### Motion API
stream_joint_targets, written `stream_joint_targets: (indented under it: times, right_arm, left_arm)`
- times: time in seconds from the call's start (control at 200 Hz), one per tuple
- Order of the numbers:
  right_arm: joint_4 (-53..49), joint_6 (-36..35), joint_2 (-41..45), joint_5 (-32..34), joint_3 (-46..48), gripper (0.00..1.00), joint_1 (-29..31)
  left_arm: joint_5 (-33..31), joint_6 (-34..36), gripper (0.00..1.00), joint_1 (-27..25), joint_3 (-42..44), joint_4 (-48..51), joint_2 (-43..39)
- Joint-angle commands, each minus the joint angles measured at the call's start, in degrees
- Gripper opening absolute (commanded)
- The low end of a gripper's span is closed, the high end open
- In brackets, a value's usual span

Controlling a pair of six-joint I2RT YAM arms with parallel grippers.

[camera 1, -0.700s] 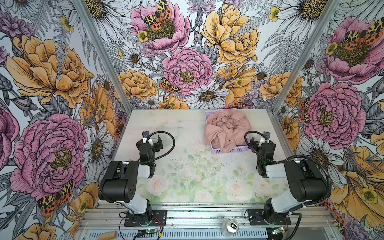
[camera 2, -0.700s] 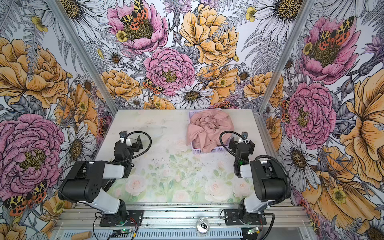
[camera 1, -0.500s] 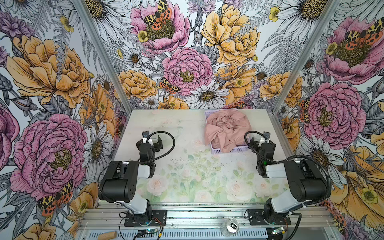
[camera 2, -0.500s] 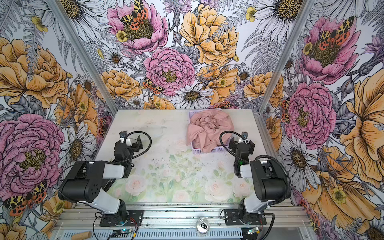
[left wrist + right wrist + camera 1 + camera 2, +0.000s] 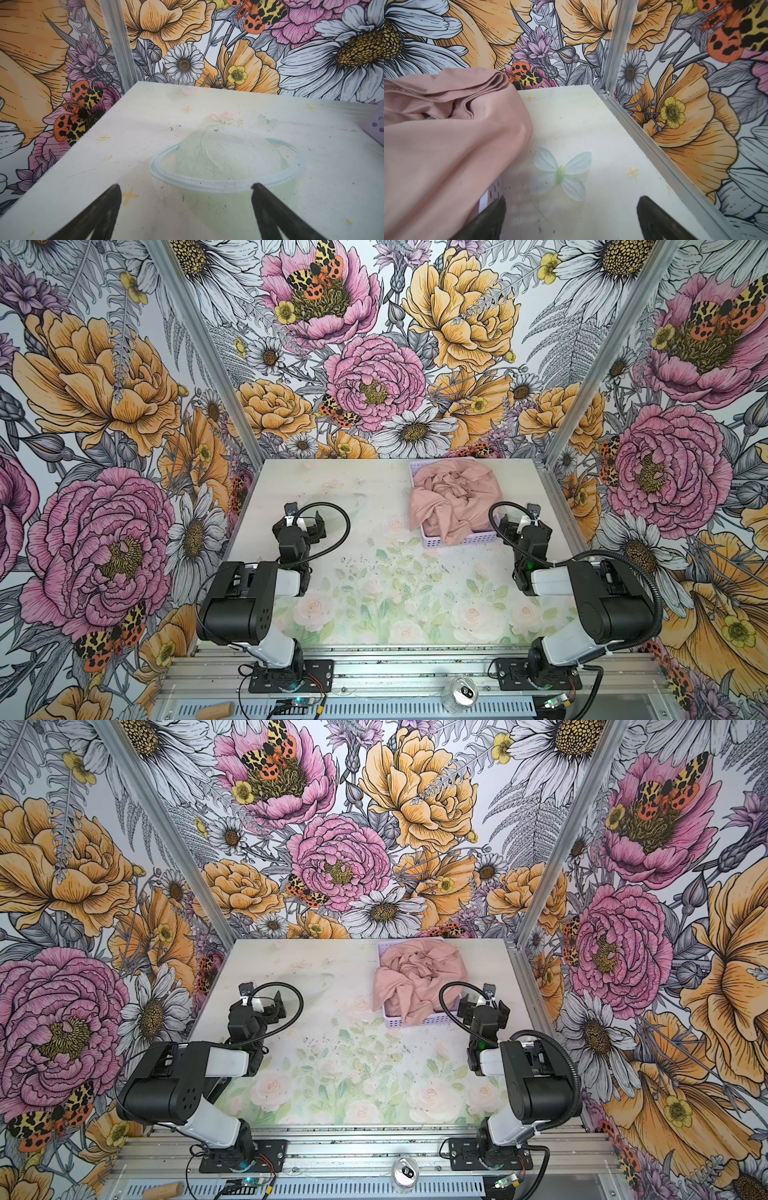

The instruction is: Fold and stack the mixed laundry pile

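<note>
A lavender perforated basket (image 5: 465, 540) is seen toward the far right of a table (image 5: 374, 580) printed with pale roses and leaves. The table is enclosed on three sides by walls (image 5: 340, 844) papered with large pink and orange flowers, daisies and spotted moths. On the metal rail at the near edge, a drinks can (image 5: 464, 686) is pictured upright, with a wooden cork-like piece (image 5: 216, 711) lying well apart, toward the left.
</note>
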State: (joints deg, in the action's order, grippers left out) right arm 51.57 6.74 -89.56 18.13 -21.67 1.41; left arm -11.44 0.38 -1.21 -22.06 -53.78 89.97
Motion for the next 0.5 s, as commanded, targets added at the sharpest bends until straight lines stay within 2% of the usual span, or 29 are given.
stream_joint_targets:
  times: [0.0, 0.145, 0.225, 0.275, 0.355, 0.495]
  right_arm:
    - [0.4, -0.4, 1.4, -0.6, 0.3, 1.00, -0.4]
    - [1.2, -0.6, 1.8, -0.5, 0.7, 1.00, -0.4]
    - [-2.8, -1.0, 5.6, -0.4, 0.1, 1.00, -0.1]
    - [-12.7, -0.1, 10.0, 5.1, -2.8, 1.00, 1.2]
    - [-29.4, 2.2, 15.5, 8.0, -8.8, 1.00, 1.4]
    - [-49.6, 5.9, 21.7, 5.0, -17.7, 1.00, 3.2]
  left_arm:
    - [1.2, -0.4, 0.99, 0.6, 0.4, 0.0, -1.2]
    - [0.3, -0.2, 0.99, 0.2, 0.8, 0.1, -2.4]
    - [-0.2, 1.7, 0.99, -1.5, -2.0, 12.1, -9.9]
    - [-1.7, 2.1, 0.99, -2.4, -5.9, 22.3, -14.4]
    - [-1.0, -0.7, 0.99, -2.6, -11.6, 36.2, -18.8]
    - [5.6, -5.9, 0.99, -2.9, -16.7, 48.5, -21.7]
